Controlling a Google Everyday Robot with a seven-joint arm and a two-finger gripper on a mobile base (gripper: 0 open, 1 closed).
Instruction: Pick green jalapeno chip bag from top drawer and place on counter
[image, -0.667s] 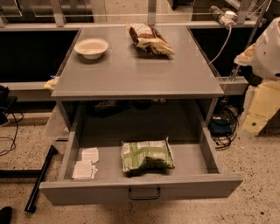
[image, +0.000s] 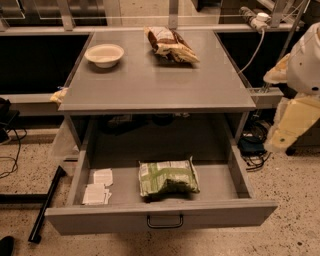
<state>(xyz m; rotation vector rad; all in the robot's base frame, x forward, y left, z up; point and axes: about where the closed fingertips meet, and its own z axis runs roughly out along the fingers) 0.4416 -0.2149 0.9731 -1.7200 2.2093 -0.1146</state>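
Note:
The green jalapeno chip bag (image: 167, 177) lies flat in the middle of the open top drawer (image: 160, 216), close behind the drawer front with its dark bar handle. The counter (image: 155, 82) is the grey table top above the drawer. My gripper (image: 292, 122) hangs at the right edge of the view, cream and white, beside the counter's right side and above the floor. It is well apart from the bag and holds nothing that I can see.
A brown-and-cream chip bag (image: 171, 45) lies at the counter's back centre and a white bowl (image: 104, 54) at its back left. White paper packets (image: 97, 187) lie in the drawer's left part. Cables (image: 252, 145) lie on the floor right of the drawer.

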